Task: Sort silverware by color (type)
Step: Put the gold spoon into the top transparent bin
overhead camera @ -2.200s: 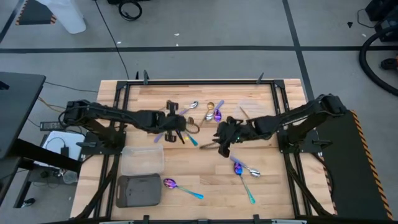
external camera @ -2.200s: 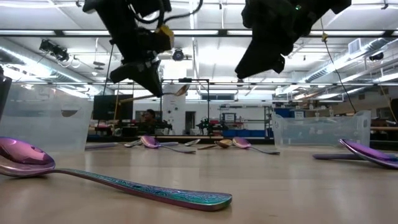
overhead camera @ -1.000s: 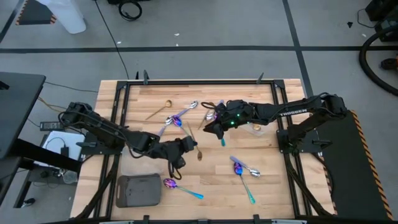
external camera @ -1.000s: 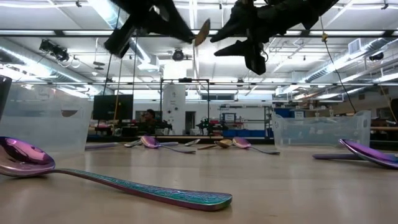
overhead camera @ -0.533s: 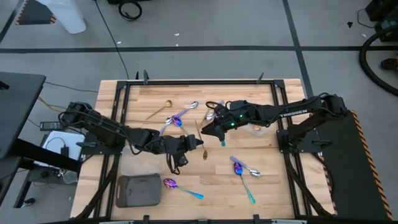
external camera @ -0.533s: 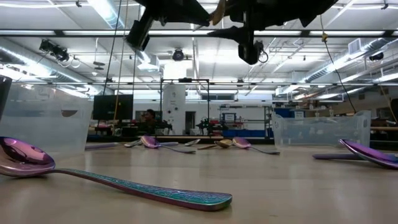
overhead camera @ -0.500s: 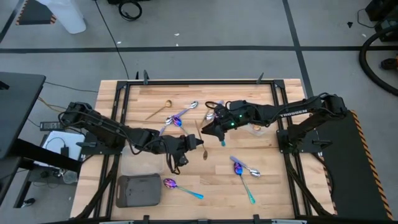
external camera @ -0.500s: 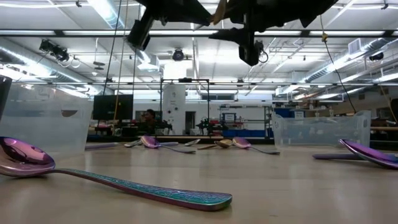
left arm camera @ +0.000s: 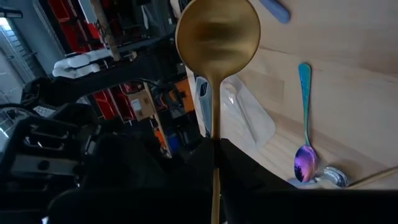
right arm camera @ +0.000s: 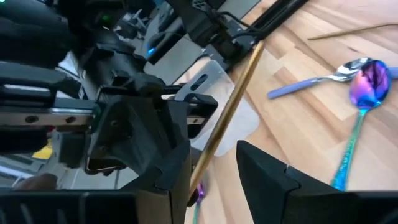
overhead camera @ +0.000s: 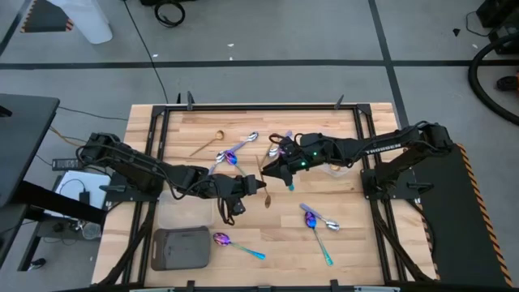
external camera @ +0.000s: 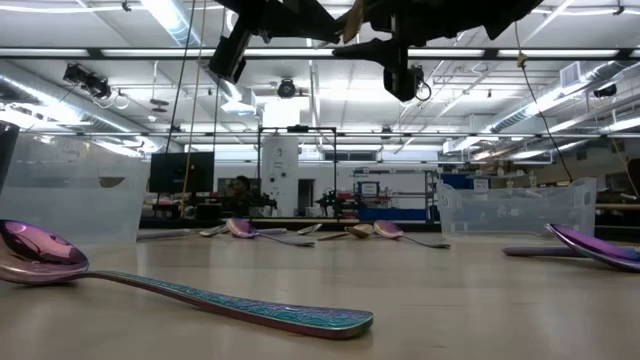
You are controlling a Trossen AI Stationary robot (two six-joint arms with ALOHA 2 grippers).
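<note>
My left gripper (overhead camera: 246, 186) is above the table's middle, rolled on its side and shut on a gold spoon (overhead camera: 262, 180). The spoon is in the air, its bowl (left arm camera: 217, 31) toward the near edge and its handle end toward the far edge. My right gripper (overhead camera: 274, 170) is just to the spoon's right and open. Its fingers (right arm camera: 171, 158) stand on either side of the gold handle (right arm camera: 230, 112). I cannot tell whether they touch it. The other silverware lies flat on the table. My left gripper pinches the gold spoon's handle (left arm camera: 215, 134) between its two fingers, a short way behind the bowl. The fingers come level from the table's left and lie across the handle. The spoon is lifted clear of the table and lies roughly level.
An iridescent spoon (overhead camera: 237, 245) lies by the dark grey tray (overhead camera: 180, 248) at the near left. Two spoons (overhead camera: 316, 221) lie at the near right and several (overhead camera: 243, 148) at the far middle. One clear tray (overhead camera: 188, 209) is under my left arm and another (overhead camera: 332, 154) under my right.
My left gripper has carried the gold spoon toward the table's right edge, up to my right gripper, so the handle now stands between the right fingers. The spoon stays lifted and has turned. My right gripper has risen and turned.
</note>
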